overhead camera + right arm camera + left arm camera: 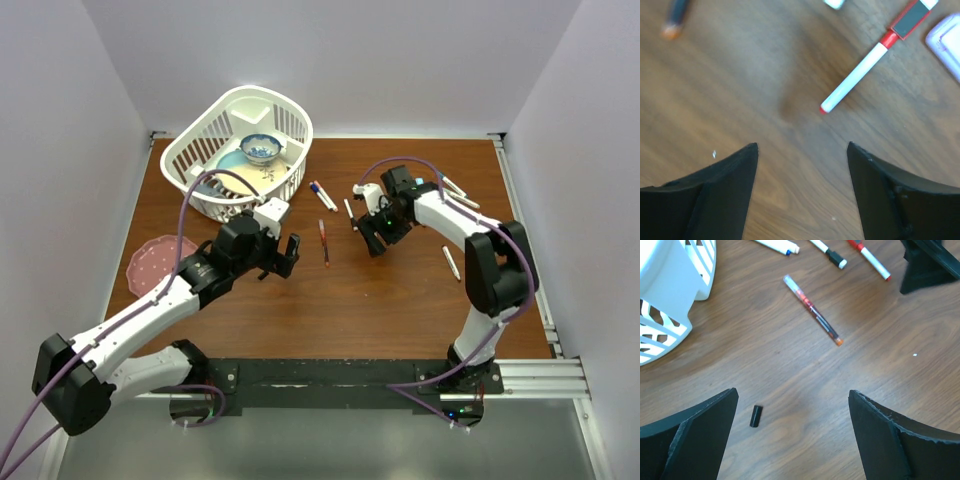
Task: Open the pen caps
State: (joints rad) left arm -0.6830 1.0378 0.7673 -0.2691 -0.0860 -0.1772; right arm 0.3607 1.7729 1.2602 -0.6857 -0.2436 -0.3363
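A small black pen cap (756, 416) lies loose on the wood, just inside my left gripper's left finger. My left gripper (792, 392) is open and empty above the table; in the top view it (282, 260) hovers left of a red-and-black pen (324, 243), also seen from the left wrist (813, 310). A blue-tipped white pen (322, 194) and a white pen with a black end (350, 213) lie behind it. My right gripper (372, 243) is open and empty (802, 145), just short of a white pen with red ends (870, 57).
A white basket (290, 130) holding a bowl (261, 148) stands at the back left. A pink plate (150, 262) lies at the left edge. More white pens lie at the right (451, 262) and far right (457, 190). White walls enclose the table.
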